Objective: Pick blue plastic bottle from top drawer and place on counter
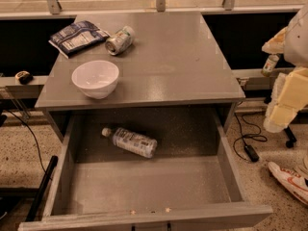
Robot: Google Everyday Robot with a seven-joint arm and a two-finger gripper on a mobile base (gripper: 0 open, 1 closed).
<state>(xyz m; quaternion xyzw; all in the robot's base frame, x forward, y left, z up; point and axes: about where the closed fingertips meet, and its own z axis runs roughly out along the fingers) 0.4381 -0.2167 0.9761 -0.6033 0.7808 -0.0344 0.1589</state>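
The blue plastic bottle [131, 141] lies on its side in the open top drawer [144, 186], towards the back left, with its white cap pointing left. The counter [178, 57] is the grey speckled top just above the drawer. My gripper [283, 110] is at the right edge of the view, beside the cabinet's right side. It is well to the right of the bottle, outside the drawer, and holds nothing that I can see.
On the counter stand a white bowl [95, 78] at front left, a metal drink can [119, 40] on its side and a dark snack bag [77, 37] at back left. A tiny bottle [269, 64] sits at right. Cables [245, 141] and a shoe [288, 179] lie on the floor at right.
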